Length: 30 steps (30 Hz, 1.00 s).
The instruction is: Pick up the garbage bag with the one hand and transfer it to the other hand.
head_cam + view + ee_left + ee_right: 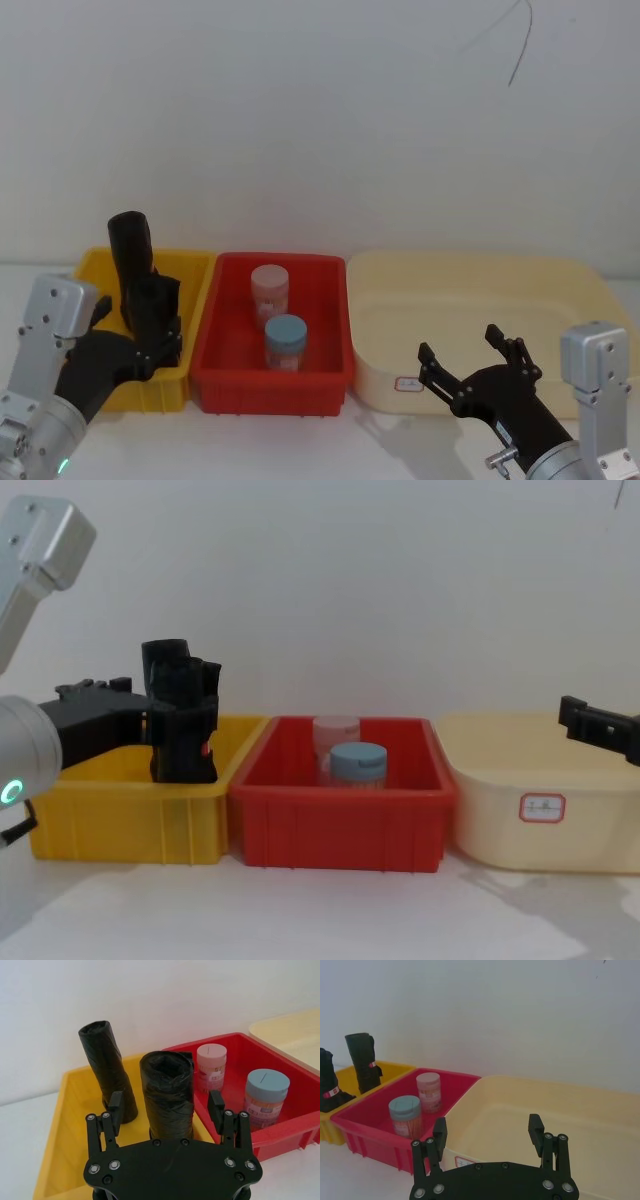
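White table point(300, 920), plain white wall point(400, 580)

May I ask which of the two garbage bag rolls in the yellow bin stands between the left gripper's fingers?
The nearer garbage bag roll, straddled by the open left gripper; the other roll stands farther back, outside the fingers.

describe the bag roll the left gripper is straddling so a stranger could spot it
In the yellow bin, leftmost of three, two black rolls stand upright. Yours is the nearer roll, between the fingers of the open left gripper, not the roll behind.
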Each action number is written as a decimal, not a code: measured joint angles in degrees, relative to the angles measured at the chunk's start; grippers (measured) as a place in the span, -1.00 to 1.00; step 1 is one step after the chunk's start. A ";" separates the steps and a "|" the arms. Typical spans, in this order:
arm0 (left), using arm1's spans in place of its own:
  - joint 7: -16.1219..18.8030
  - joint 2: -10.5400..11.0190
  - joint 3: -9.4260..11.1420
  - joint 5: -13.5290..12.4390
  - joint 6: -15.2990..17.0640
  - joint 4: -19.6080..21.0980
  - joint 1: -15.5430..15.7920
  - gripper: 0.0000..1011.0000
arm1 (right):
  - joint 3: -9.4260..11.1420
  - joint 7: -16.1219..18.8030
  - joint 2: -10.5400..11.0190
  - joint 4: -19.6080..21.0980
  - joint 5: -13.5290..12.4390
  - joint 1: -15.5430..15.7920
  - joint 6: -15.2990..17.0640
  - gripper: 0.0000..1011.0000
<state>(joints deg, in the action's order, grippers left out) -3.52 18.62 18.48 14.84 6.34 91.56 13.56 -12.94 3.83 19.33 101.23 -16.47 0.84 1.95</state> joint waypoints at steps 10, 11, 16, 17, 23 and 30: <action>-1.12 -2.26 0.62 -0.07 0.09 -4.65 2.90 0.98 | 0.00 0.00 0.00 0.00 0.00 0.00 0.00 0.98; -1.23 -2.49 0.70 -0.07 0.06 -5.16 3.24 0.98 | 0.00 0.00 0.00 0.00 0.00 0.00 0.00 0.98; -1.90 -3.54 0.99 -0.11 -0.27 -7.53 4.82 0.82 | 0.00 0.00 0.00 0.00 0.00 0.00 0.00 0.98; -2.08 -3.88 1.03 -0.11 -0.39 -8.20 5.30 0.79 | 0.00 0.00 0.00 0.00 0.00 0.00 0.00 0.98; -2.52 -5.06 1.00 -0.12 -0.90 -10.65 6.98 0.46 | 0.00 0.00 0.00 0.00 0.00 0.00 0.00 0.98; -2.71 -6.00 0.67 -0.25 -1.37 -12.28 8.33 0.03 | 0.00 0.00 0.00 0.00 0.00 0.00 0.00 0.98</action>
<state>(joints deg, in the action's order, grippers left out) -6.23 12.62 19.15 14.59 4.97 79.28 21.89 -12.94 3.83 19.33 101.23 -16.46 0.84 1.95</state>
